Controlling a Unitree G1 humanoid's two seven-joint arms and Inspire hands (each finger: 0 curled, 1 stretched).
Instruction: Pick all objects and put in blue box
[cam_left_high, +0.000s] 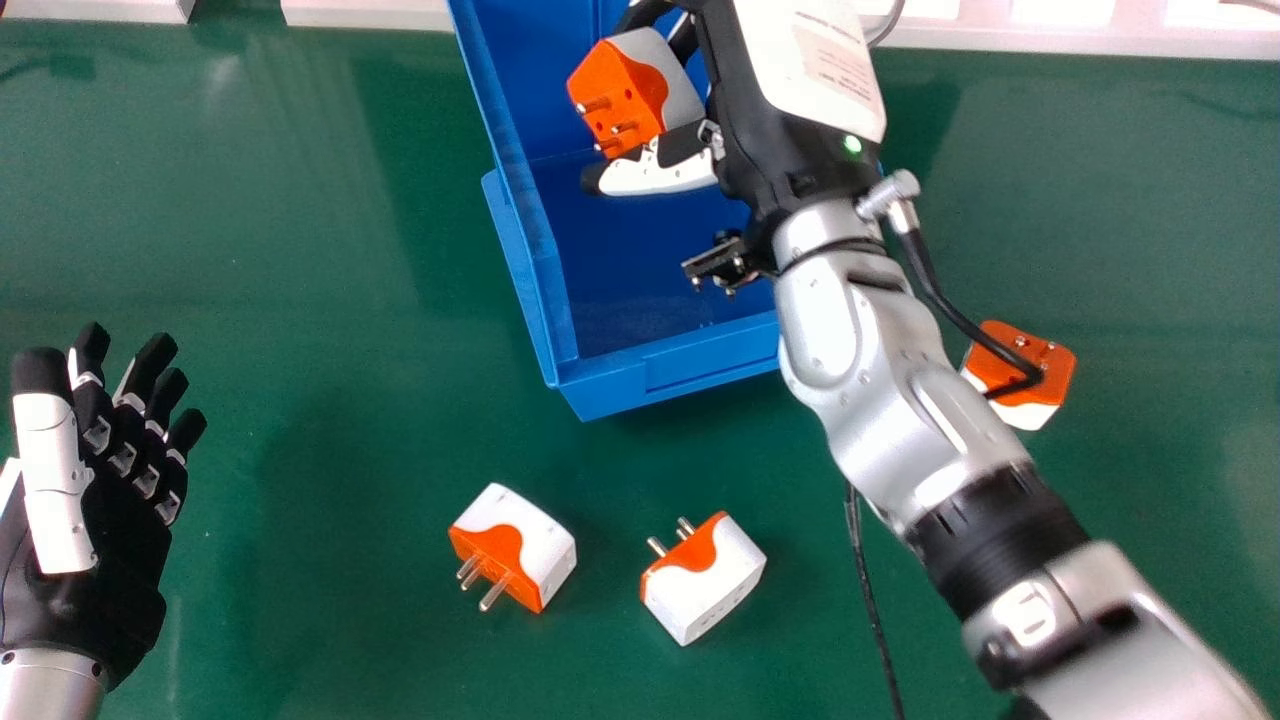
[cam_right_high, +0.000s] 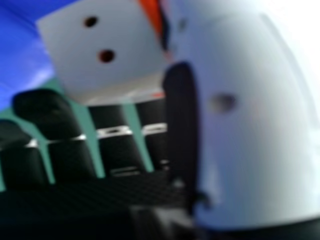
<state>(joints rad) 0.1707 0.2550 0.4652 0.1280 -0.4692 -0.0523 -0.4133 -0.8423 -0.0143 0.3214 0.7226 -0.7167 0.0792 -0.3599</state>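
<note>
blue plastic makes up the deep open box (cam_left_high: 680, 372) in the head view, and over its inside the right hand (cam_left_high: 655, 172) has an orange and pale grey, block-shaped plug adapter (cam_left_high: 625, 90) clamped between thumb and fingers, its metal pins facing the box's left wall. the step in hand looks like the drop. it would go best with the hand lowered towards the floor of the box and kept clear of that left rim, then the thumb eased away first so the block falls free rather than tipping on its pins. three more adapters wait on the green tabletop (cam_left_high: 300, 420): a white and orange block with three pins (cam_left_high: 513, 548) and another with its pins pointing up and away (cam_left_high: 703, 578), both nearer than the box, and an orange and white one (cam_left_high: 1020, 375) right of the box, partly behind the black cable (cam_left_high: 965, 320). the black and white left hand (cam_left_high: 120, 520) lies idle at the left edge, fingers extended.

in the right hand view, the held block's holed face sits beside the thumb; both sides should let go fully before the hand lifts.
</note>
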